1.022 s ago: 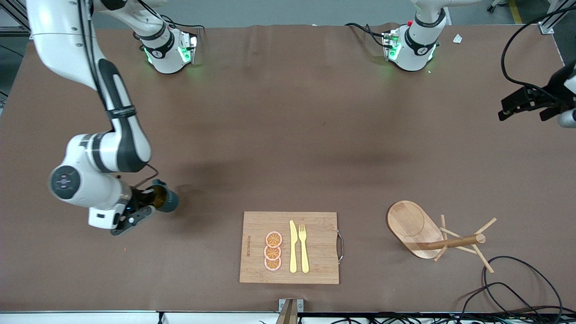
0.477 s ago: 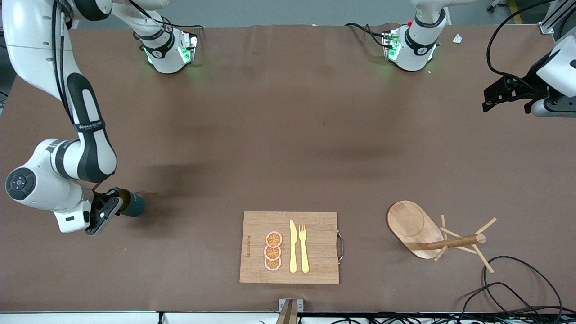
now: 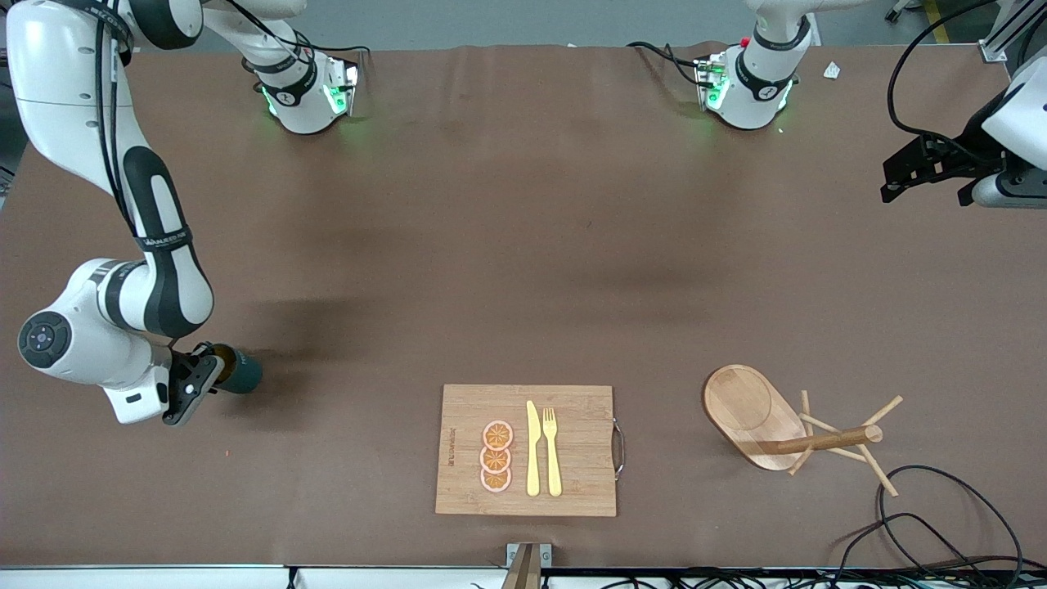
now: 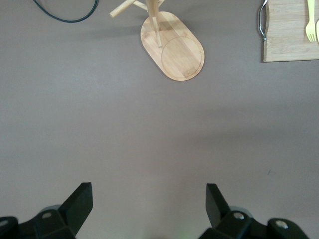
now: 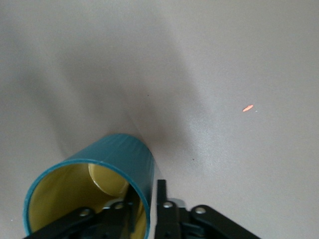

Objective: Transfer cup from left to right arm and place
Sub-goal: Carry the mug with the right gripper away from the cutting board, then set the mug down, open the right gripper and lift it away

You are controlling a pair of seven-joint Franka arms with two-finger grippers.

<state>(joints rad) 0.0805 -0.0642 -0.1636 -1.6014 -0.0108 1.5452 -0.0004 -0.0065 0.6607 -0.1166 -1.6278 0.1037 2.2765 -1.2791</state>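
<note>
At lower left of the front view, our right gripper (image 3: 199,379) has lowered the teal cup (image 3: 239,372) to the table (image 3: 523,245), fingers still straddling its rim; our left gripper (image 3: 932,168) waits open at upper right.

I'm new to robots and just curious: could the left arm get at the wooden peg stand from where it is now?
Probably yes. The left gripper hangs open and empty over bare table at the left arm's end, and the wooden peg stand stands upright at that same end, nearer the front camera, with nothing between them.
</note>
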